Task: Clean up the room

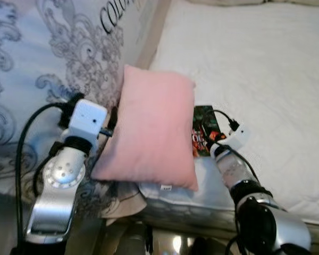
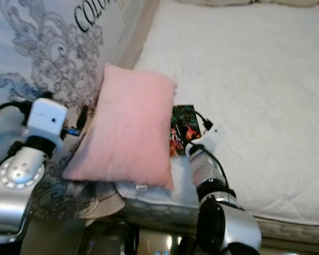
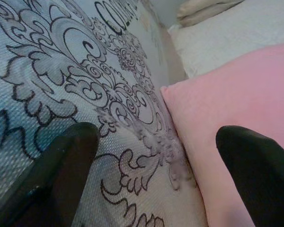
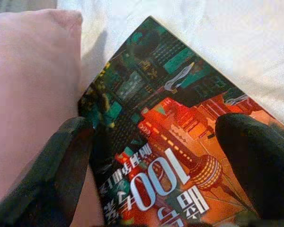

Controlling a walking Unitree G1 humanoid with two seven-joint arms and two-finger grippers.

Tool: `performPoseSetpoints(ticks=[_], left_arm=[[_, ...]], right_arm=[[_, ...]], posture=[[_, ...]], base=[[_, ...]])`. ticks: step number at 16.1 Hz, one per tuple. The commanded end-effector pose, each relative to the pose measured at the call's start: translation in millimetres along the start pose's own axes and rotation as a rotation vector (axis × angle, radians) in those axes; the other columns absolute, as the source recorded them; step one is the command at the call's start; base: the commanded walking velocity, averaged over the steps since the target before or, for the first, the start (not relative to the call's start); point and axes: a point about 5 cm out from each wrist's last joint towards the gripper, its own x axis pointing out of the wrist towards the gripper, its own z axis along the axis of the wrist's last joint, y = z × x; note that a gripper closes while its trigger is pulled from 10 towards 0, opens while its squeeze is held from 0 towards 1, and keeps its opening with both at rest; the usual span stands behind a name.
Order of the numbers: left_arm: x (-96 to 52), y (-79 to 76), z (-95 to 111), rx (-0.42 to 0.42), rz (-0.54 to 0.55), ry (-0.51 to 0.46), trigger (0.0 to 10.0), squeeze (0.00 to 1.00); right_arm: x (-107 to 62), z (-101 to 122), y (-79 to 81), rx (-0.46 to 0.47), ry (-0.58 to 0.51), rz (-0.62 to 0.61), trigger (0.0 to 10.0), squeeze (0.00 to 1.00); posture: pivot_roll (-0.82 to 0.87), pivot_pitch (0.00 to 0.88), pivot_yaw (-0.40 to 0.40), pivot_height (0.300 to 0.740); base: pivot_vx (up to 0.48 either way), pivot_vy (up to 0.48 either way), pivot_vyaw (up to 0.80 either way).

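Soft pink rectangular pillow (image 1: 149, 133) flanked by two grippers on the white quilted mattress (image 1: 255, 69).
Left gripper (image 3: 156, 179) is spread wide against the patterned grey-blue bedspread (image 1: 42, 53) at nine o'clock; right gripper (image 4: 151, 170) is spread wide, empty, over the glossy colourful book (image 4: 170, 137) at three o'clock.

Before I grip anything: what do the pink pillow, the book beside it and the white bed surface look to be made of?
Pink pillow: soft matte fabric, plump and faintly creased, probably cotton-like over stuffing.
Book: glossy printed paper or card cover, with sharp edges and a sheen on the city picture.
White bed surface: quilted textile with a stitched pattern, matte; the fibre can't be told.
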Motion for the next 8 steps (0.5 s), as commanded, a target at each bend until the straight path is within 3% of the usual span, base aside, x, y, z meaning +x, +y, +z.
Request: performPoseSetpoints(ticks=[1,3,5,8], left_arm=[[-5.3,10.6,-4,0.021,0.033,0.041,10.0,0.00],[-8.2,9.7,-4,0.022,0.024,0.052,10.0,0.00],[-8.5,9.2,-4,0.025,0.020,0.057,10.0,0.00],[-2.0,4.6,-4,0.012,0.015,0.054,10.0,0.00]], right_arm=[[-3.1,-12,-6.1,-0.009,0.030,-0.053,10.0,0.00],[-5.9,-22,-10.9,0.006,0.068,-0.098,10.0,0.00],[-5.6,-15,-10.8,-0.045,0.004,-0.127,10.0,0.00],[-12.7,-28,-12.4,-0.135,-0.006,-0.130,10.0,0.00]], posture=[[0.35,0.237,0.052,0.736],[0.35,0.244,0.051,0.736],[0.34,0.241,0.050,0.736],[0.29,0.222,0.038,0.736]], base=[[0.000,0.000,0.00],[0.000,0.000,0.00],[0.000,0.000,0.00],[0.000,0.000,0.00]])
